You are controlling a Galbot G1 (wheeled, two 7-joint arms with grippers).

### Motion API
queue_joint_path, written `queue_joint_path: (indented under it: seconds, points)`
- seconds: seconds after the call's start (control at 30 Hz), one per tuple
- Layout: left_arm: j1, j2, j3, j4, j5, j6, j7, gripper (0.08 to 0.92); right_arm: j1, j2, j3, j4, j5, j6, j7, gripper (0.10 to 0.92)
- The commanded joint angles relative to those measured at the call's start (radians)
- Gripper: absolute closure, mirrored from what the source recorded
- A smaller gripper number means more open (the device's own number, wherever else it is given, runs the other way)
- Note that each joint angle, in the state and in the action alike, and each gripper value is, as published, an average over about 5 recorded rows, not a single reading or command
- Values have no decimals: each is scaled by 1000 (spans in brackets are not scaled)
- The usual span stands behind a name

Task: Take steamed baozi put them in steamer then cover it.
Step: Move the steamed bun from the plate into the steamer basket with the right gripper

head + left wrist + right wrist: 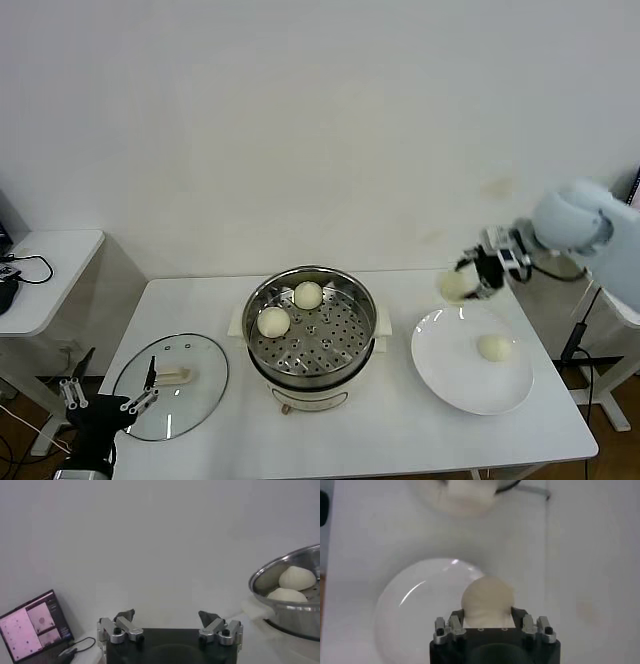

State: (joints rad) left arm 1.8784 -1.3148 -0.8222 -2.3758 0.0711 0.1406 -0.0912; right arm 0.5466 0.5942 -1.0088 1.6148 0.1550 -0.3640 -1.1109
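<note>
1. Buns first: two steamed baozi sit in the steamer, one toward the back and one at its left side, apart from each other; a third baozi lies on the white plate; the fourth is in my right end effector.
2. My right end effector is clenched on that fourth baozi, holding it in the air above the far edge of the plate; in the right wrist view the bun bulges out between my fingers, with the plate below it and the white bench around.
3. The steamer stands mid-bench in its cream pot base, the perforated floor showing where no bun lies; the plate is just to its right.
4. The cover lies flat on the bench to the left of the steamer, cream handle up; it is off the steamer.
5. My left end effector hovers high above the near-left corner of the bench, just beside the cover, released, its fingers spread wide and grasping nothing; its wrist view catches the steamer rim with two buns inside, and a laptop off to the side.
6. A small side table with a cable stands left of the bench.
</note>
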Motion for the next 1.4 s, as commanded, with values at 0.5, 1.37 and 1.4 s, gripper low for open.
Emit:
queue_joint_path:
  seconds: [0.5, 1.37, 1.4]
  points:
    - [7, -25, -31, -22, -7, 3, 4, 177, 0, 523, -209, -28, 22, 87, 105, 423]
    - [10, -52, -44, -16, -5, 1, 4, 177, -80, 595, -278, -17, -196, 313, 102, 423]
    - [10, -52, -44, -16, -5, 1, 3, 177, -80, 593, -279, -15, -197, 320, 99, 422]
